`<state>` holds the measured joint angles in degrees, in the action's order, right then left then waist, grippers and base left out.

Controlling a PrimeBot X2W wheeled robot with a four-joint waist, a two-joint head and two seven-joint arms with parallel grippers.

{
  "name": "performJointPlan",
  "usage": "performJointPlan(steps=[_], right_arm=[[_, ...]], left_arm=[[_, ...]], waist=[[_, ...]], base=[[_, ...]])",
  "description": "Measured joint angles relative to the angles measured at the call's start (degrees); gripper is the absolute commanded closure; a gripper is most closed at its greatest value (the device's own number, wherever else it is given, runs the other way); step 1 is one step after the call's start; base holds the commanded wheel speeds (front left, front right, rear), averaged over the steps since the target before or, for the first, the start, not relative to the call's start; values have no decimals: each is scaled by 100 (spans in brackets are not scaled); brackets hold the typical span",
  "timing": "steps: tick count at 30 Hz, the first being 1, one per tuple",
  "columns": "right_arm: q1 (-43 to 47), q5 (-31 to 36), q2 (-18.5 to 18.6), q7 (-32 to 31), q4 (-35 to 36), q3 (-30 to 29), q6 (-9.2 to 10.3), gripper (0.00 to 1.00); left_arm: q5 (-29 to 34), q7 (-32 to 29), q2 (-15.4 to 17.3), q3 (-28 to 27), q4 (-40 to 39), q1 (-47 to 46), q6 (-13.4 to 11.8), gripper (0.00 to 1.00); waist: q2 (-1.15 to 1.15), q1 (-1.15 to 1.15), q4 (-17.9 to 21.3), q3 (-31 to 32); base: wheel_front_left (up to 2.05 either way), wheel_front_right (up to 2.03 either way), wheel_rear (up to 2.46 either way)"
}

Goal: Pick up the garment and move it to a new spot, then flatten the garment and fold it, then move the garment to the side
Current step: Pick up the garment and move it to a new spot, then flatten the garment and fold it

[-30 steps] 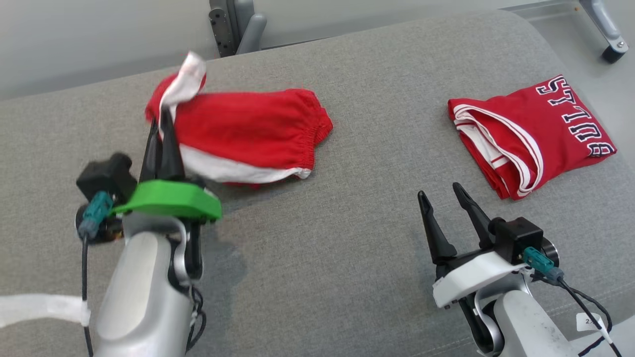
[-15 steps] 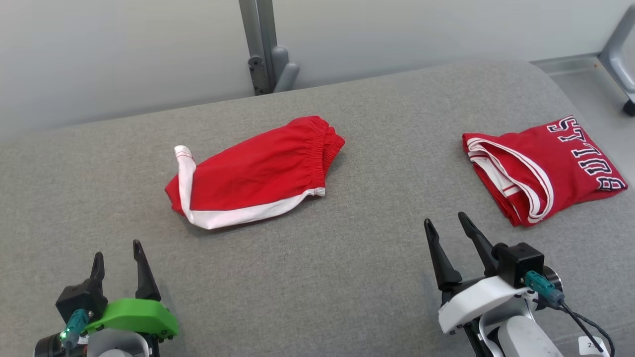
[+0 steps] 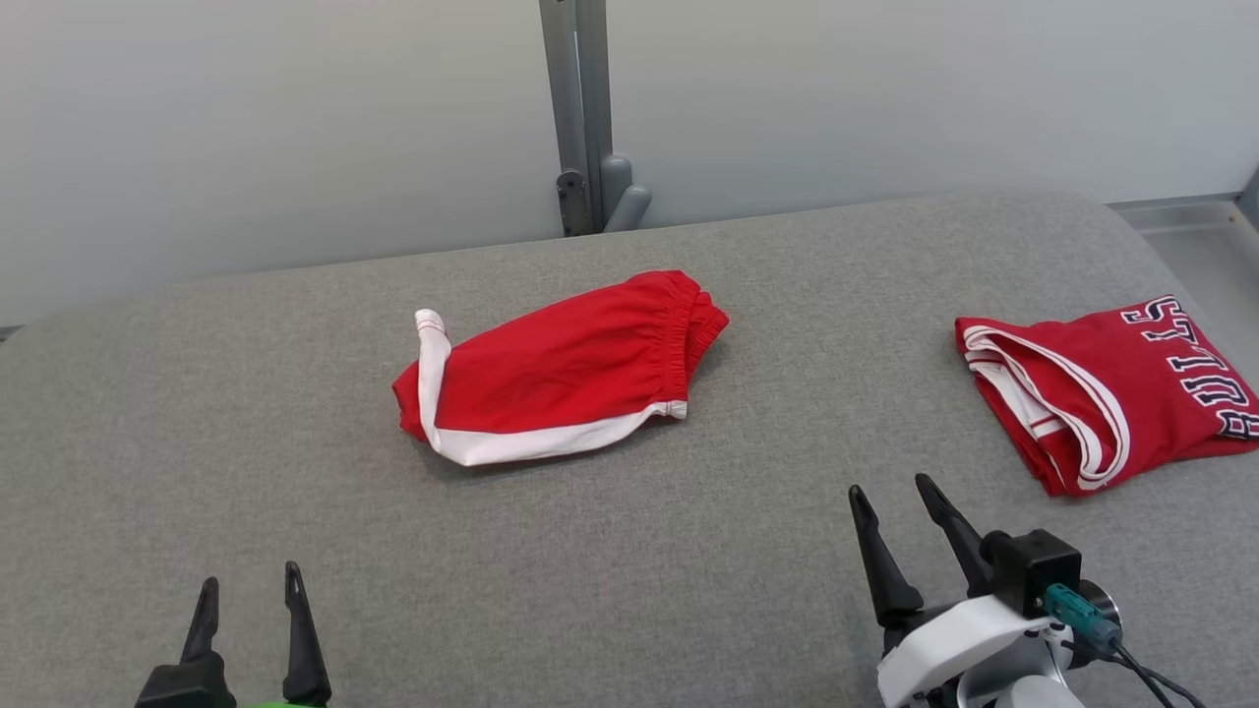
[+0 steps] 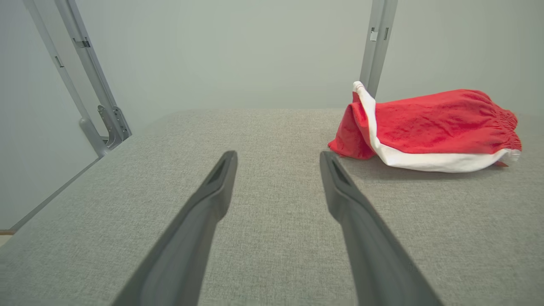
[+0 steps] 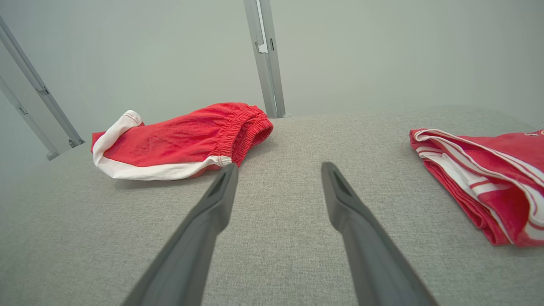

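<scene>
Shorts (image 3: 561,369) in red with white trim lie folded at the middle of the grey cloth-covered desk (image 3: 629,570), free of both pincers. Their long axis slants across the head view from lower left to upper right: the white-edged leg hem, with one strip of trim curling upward, is the left end, and the gathered waistband is the upper right end. The left pincer (image 3: 250,582) sits at the bottom left of the frame with its two dark fingers spread and nothing between them; the shorts are up-frame and to its right, with the hem end towards it. The right pincer (image 3: 891,490) sits at the lower right, likewise spread and empty; the shorts are up-frame and to its left, with the waistband end towards it. Neither arm looks clearly nearer, since each faces one end across a similar stretch of bare desk. A second red garment, a folded jersey (image 3: 1102,393) with lettering, lies at the right edge, well apart. If the remaining step is carrying the shorts aside, it probably suits a two-ended lift, one pincer per end, to keep the fold from spilling open.
</scene>
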<state>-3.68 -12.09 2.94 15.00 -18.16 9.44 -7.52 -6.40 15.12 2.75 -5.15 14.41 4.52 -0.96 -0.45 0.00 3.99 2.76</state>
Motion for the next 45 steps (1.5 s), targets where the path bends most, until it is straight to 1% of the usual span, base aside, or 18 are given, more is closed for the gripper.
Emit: performJointPlan(steps=[6, 18, 22, 25, 29, 31, 38, 42, 45], right_arm=[[107, 11, -2, 0, -18, -41, 1, 0], [112, 63, -4, 0, -14, -76, 1, 0], [90, 116, 10, 1, -99, 13, 1, 0], [-86, 186, 91, 2, -198, 131, 0, 0], [-611, 205, 174, 4, -364, 233, 1, 0], [-1055, 221, 220, 4, -613, 319, 1, 0], [-2039, 190, 482, 4, -1538, 683, 1, 0], [-2324, 145, 576, 4, -1916, 849, 1, 0], [-2430, 121, 678, 4, -2193, 860, 1, 0]], left_arm=[[35, 0, 0, 212, -129, 228, -4, 0], [-63, 0, 1, 356, -125, 237, 1, 0], [-122, 0, 0, 516, -127, 191, 45, 0], [-168, 0, 3, 662, -136, 127, 52, 0], [-253, 0, 2, 899, -143, -163, 79, 0], [-312, 0, 1, 1078, -129, -367, 147, 0], [-391, 0, 3, 1365, -104, -644, 171, 0], [-416, 0, 4, 1450, -97, -706, 159, 0], [-436, 0, 5, 1486, -94, -753, 148, 0]], waist=[[0, 0, -82, 31], [0, 0, -80, -24], [0, 0, -139, -119], [0, 0, -216, -237], [0, 0, -339, -501], [0, 0, -467, -756], [0, 0, -967, -1223], [0, 0, -1286, -1413], [0, 0, -1501, -1531]], base=[[0, 0, 0], [0, 0, 0], [0, 0, 0], [0, 0, 0], [0, 0, 0], [0, 0, 0], [0, 0, 0], [0, 0, 0], [0, 0, 0]])
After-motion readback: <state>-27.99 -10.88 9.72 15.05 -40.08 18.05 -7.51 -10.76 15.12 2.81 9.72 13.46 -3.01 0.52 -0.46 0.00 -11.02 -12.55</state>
